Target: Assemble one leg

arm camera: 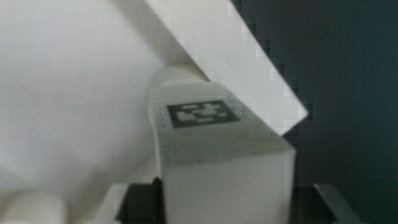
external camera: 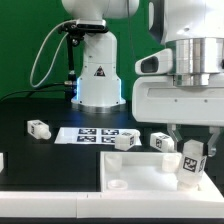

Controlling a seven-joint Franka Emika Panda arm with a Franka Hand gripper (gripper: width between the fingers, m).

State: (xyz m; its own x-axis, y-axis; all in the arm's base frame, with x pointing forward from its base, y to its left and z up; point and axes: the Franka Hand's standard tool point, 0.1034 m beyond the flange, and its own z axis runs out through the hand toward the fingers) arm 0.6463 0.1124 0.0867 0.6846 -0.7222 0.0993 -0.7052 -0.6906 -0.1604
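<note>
Over the corner of the tabletop toward the exterior view's right, the gripper is clamped on the leg, tag facing outward. From the wrist view the leg stands against the tabletop's raised rim; whether its foot has met a corner hole is hidden. The likely trouble is that a tilted leg could jam on the hole's edge, or pressure could shove the loose tabletop across the counter. That counter is matt black, carrying the marker board and spare legs, with a green backdrop behind.
</note>
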